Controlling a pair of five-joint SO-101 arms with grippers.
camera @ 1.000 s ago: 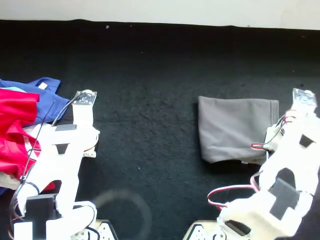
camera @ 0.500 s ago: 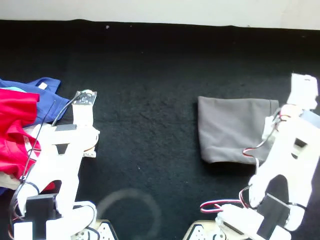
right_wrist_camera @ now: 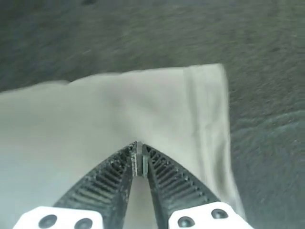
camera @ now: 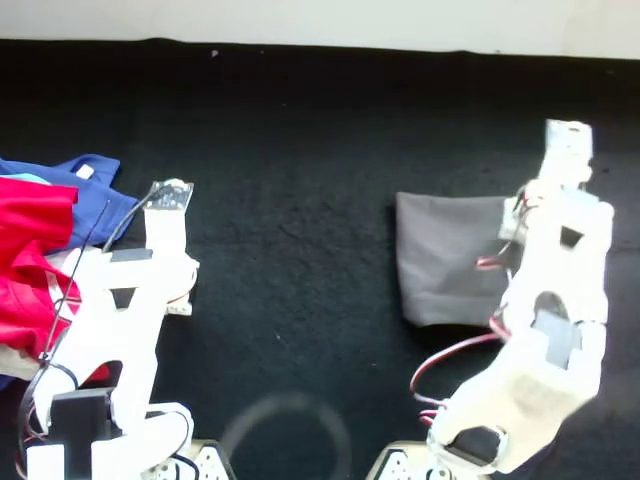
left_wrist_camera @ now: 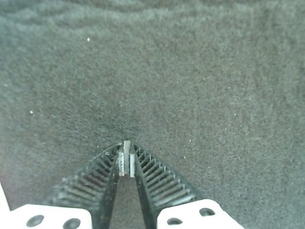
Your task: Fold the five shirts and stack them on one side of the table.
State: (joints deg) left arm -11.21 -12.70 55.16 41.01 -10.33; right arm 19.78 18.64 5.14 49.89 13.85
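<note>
A folded grey shirt lies flat on the black table cover, right of centre. My right gripper hangs over the shirt's right side; in the right wrist view the gripper is shut, its tips above the grey shirt near a hemmed edge, with no cloth between them. At the table's left edge a red shirt lies crumpled on a blue shirt. Beside that pile is my left gripper, which the left wrist view shows as a shut gripper over bare black cover.
A white wall strip runs along the table's far edge. Both arm bases stand at the near edge. Open black cover stretches between the two arms and behind them.
My right arm has swung from the table's right edge up and leftward, and now covers the grey shirt's right side. The left arm and the shirts have not moved.
</note>
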